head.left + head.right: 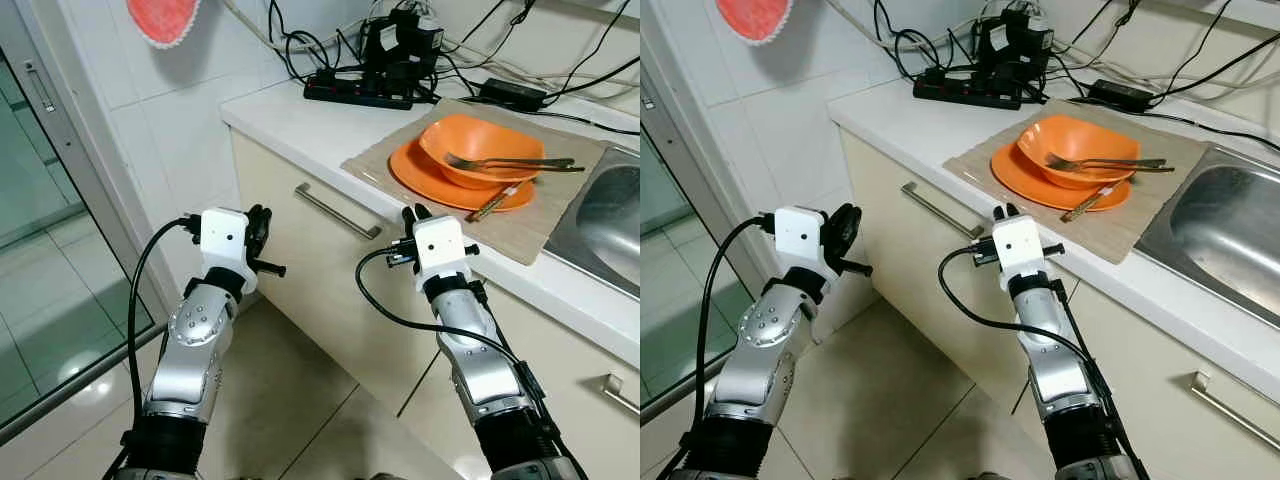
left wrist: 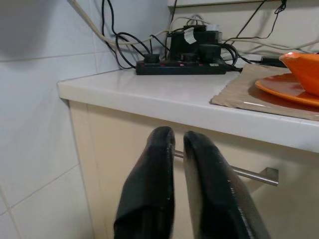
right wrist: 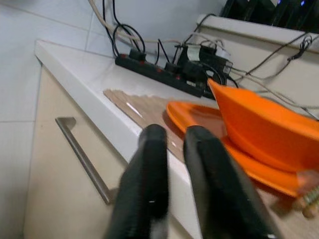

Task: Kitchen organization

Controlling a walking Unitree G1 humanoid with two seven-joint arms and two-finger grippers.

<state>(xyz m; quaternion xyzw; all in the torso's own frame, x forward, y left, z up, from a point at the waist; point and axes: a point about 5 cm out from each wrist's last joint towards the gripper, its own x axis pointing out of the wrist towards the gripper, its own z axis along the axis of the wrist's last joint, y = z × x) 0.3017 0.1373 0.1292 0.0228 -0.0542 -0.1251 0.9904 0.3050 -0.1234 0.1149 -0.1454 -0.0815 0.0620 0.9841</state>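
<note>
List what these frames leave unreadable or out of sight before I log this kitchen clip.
- Stainless steel sink: cut off by the right edge in both eye views; its far side is unseen.
- Brown-handled utensil on the orange plate: its working end is hidden by the bowl.
- Inside of the orange bowl: right wrist view sees just the outer wall, blurred.
- Red round object on the tiled wall: cropped by the top edge.
- Black power strip: plug details too small.

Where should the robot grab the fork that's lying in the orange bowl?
Probably by the handle end of the fork, coming from above on the sink side. That end sticks out past the rim of the orange bowl with air beneath it, so fingers can close around it. The tines lie down inside the bowl, harder to reach. The right gripper is nearest.
</note>
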